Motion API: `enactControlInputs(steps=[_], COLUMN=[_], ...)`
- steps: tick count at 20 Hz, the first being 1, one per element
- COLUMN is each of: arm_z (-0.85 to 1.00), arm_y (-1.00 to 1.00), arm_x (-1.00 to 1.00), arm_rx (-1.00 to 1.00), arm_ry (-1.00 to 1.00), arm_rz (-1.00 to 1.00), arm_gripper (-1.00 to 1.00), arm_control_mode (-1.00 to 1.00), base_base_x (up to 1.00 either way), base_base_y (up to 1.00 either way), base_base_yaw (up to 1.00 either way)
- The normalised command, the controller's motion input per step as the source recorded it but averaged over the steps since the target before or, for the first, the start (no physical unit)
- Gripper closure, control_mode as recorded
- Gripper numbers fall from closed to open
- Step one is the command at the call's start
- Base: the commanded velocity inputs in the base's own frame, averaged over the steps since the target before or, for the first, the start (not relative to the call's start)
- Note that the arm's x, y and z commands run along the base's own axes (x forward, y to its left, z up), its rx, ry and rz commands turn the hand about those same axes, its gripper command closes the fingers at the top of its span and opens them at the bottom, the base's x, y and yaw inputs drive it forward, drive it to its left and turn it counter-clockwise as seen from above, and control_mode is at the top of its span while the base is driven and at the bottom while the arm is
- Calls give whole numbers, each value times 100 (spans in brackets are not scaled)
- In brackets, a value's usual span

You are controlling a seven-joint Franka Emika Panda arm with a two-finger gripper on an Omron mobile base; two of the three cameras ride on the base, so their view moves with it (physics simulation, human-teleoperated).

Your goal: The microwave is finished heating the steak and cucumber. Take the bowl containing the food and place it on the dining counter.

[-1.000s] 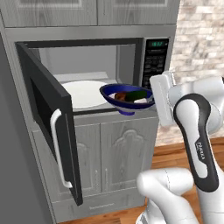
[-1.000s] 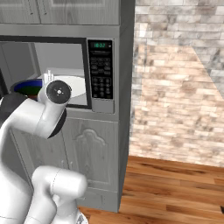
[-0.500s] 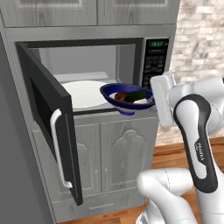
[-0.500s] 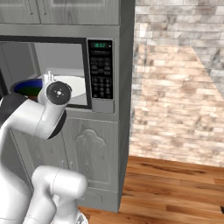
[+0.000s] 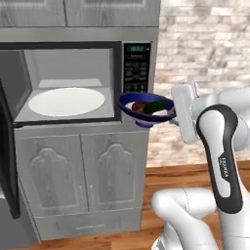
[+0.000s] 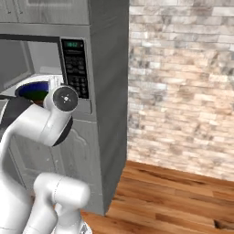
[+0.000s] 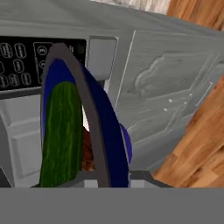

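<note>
The dark blue bowl (image 5: 146, 110) hangs in the air just outside the open microwave (image 5: 73, 53), in front of its button panel (image 5: 136, 68). My gripper (image 5: 171, 116) is shut on the bowl's right rim. Inside the bowl lie the reddish-brown steak (image 5: 139, 106) and the green cucumber (image 5: 156, 106). In the hand view the bowl's rim (image 7: 94, 113) runs upward from my gripper (image 7: 105, 177), with the cucumber (image 7: 61, 131) and a bit of steak (image 7: 89, 153) to its left. In the right base view the bowl (image 6: 33, 89) peeks out behind my arm. The dining counter is out of view.
The microwave door (image 5: 7, 146) stands swung open at the far left. A flat white plate (image 5: 67, 101) lies inside the cavity. Grey cabinet doors (image 5: 78, 176) sit below it. A brick wall (image 6: 183, 82) and wooden floor (image 6: 173, 196) lie to the right.
The whole picture has shifted left, so the camera has moved. The bowl, held as before, now sits in front of the button panel instead of at the cavity's mouth.
</note>
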Motion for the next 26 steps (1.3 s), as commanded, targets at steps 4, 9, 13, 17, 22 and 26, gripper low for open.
enactControlInputs(steps=[4, 9, 13, 17, 22, 26], arm_z=[0, 0, 0, 0, 0, 0], arm_y=[0, 0, 0, 0, 0, 0], arm_x=[0, 0, 0, 0, 0, 0], arm_rx=[0, 0, 0, 0, 0, 0], arm_ry=[0, 0, 0, 0, 0, 0], arm_rz=[0, 0, 0, 0, 0, 0], arm_gripper=[100, 100, 100, 100, 100, 100], arm_control_mode=[100, 100, 100, 100, 100, 100], base_base_x=[-72, -60, -48, -36, -13, 7], base_base_y=[-40, -25, -25, -21, -1, 23], base_base_yaw=[83, 97, 99, 100, 99, 86])
